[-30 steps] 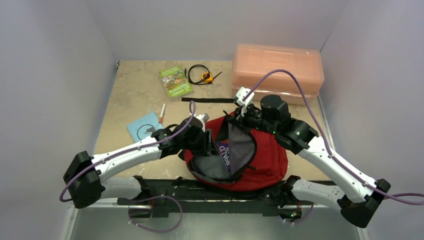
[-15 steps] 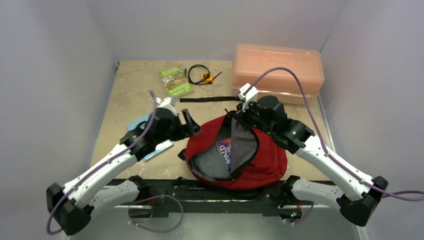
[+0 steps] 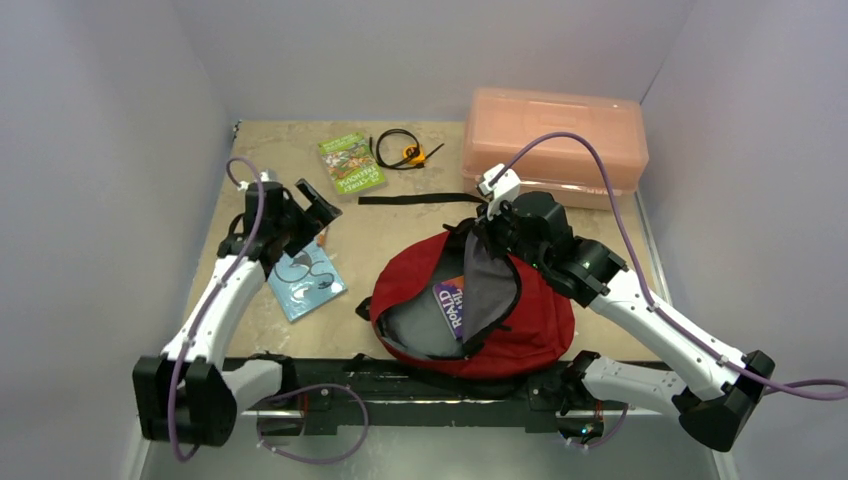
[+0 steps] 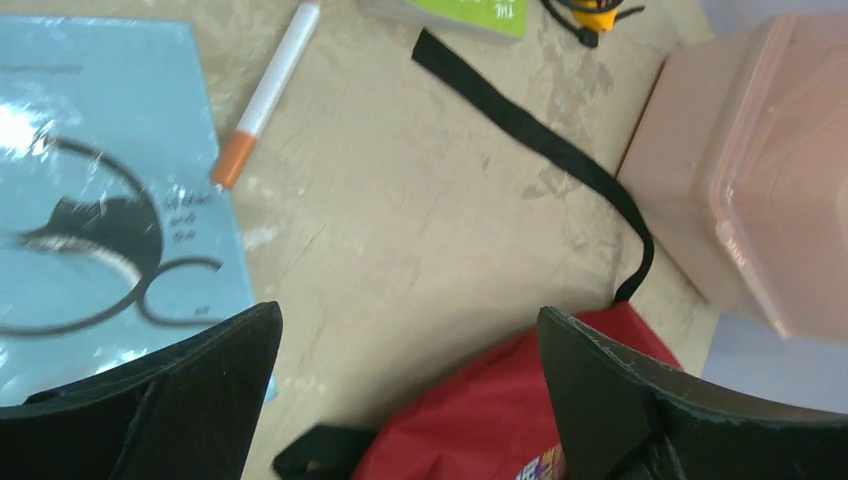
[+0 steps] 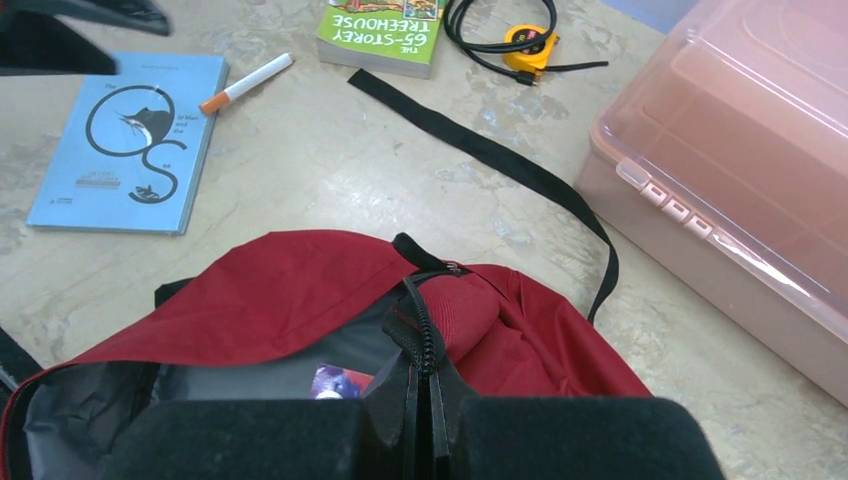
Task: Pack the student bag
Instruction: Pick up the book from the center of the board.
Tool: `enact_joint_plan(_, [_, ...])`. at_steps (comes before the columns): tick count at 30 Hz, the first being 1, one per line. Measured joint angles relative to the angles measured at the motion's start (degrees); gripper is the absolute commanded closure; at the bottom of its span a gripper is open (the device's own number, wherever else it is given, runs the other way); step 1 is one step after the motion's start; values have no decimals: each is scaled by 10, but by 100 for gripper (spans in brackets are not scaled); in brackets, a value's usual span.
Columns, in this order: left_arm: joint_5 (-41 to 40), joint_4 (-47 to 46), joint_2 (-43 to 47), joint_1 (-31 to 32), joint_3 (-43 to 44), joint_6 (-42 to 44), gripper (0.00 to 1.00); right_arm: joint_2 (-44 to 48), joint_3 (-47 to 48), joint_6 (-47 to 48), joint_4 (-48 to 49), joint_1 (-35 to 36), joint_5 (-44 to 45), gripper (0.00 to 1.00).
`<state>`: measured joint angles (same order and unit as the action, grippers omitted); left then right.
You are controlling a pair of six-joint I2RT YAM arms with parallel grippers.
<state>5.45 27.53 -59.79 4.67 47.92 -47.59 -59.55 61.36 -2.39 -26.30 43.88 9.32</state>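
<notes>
Top external view: the dark red student bag [image 3: 520, 330] lies at the middle of the worktop's [image 3: 400, 230] near edge, its mouth open. The right gripper [image 5: 420, 400] is pinched on the bag's zipper edge. A pink lidded box [image 3: 555, 135] fills the far right corner. The left gripper [image 3: 312, 205], fingers spread wide and empty, hangs over a blue book [image 3: 305, 280] near the left edge. A purple book [image 3: 452, 303] sits inside the bag. A green paperback [image 3: 351, 162] lies by the far edge, and an orange-tipped marker [image 5: 247, 83] lies just beside the blue book.
</notes>
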Motion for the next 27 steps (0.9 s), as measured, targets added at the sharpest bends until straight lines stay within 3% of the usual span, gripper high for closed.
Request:
enact_joint_plan(4, [-12,-99,-113,-2,14,-35,5,0,0,-10,3,0,-16,100])
enact_joint_plan(11, [-69,-214,-315,-2,132,-54,11,8,-13,-25,12,0,-44,100])
enact_joint_plan(15, [-73,-226,-424,-2,237,-63,10,8,-13,-26,15,0,-47,100])
enact_joint_plan(20, [-80,-221,-488,-2,269,-83,9,8,-13,-25,15,0,-48,100])
enact_joint_plan(23, [-87,-198,-521,-2,295,-89,16,8,-13,-23,15,0,-48,100])
enact_joint_plan(27, [-76,-204,-550,-2,308,-99,35,9,-13,-19,15,0,-48,100])
